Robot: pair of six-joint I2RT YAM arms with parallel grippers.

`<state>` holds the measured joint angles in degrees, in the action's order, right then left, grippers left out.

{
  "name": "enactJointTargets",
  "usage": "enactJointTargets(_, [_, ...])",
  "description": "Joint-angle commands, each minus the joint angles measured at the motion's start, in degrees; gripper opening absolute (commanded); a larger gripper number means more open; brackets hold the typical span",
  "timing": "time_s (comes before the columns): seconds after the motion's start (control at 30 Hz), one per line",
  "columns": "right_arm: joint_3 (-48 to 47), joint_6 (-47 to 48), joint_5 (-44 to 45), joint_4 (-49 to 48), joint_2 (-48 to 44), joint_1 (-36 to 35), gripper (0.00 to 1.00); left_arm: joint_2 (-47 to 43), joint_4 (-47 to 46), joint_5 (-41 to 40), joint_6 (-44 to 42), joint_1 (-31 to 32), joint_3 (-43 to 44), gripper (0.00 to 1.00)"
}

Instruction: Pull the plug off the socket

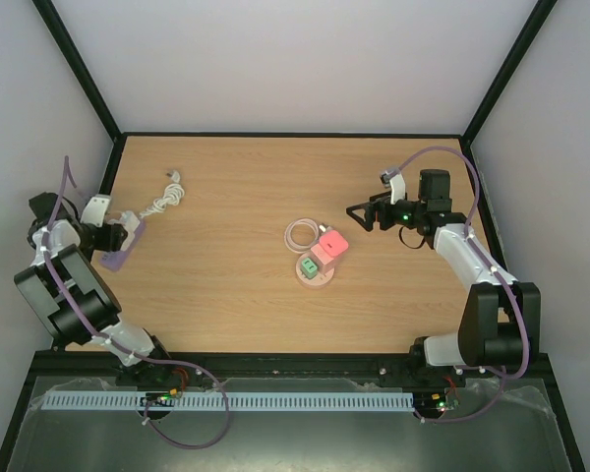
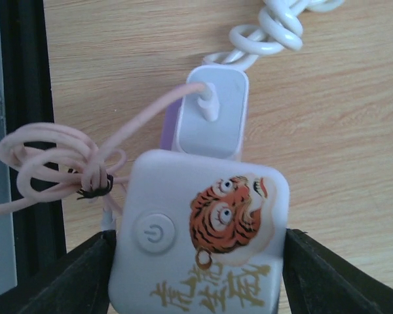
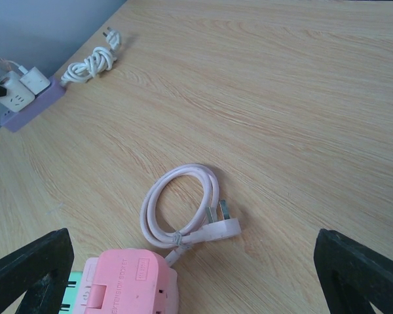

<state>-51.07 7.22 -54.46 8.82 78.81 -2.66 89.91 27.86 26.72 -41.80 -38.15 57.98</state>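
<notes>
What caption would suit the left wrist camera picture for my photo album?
The left gripper straddles a white tiger-print block on a lilac power strip, pink cable bundled beside.

Left claw (image 2: 198, 239) low and outstretched, right claw (image 3: 191, 235) raised, spread wide

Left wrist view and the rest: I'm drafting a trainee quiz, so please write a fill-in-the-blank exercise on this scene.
The white adapter between the left gripper's jaws bears a picture of a ____. The braided cord past it is ____ in colour. The right gripper's jaws stand wide ____. On the socket, the small block beside the pink one is ____.
Missing: tiger; white; open; green.
</notes>
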Motion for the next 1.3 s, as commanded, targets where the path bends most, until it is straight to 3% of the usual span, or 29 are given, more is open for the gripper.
enactJointTargets(0.0, [-1.2,0.9,-0.8,1.3,-0.3,-0.3,0.98,0.5,-2.5,0.3,0.5,1.7,-0.1,0.68])
enactJointTargets(0.43, [-1.1,1.0,-1.2,1.4,-0.3,-0.3,0.98,-1.2,0.3,2.5,-1.2,7.1,-1.8,0.54])
enactJointTargets(1.27, [0.2,2.7,-1.4,1.7,-2.5,-0.3,0.98,-0.1,2.4,5.6,-4.4,34.2,-4.3,0.51])
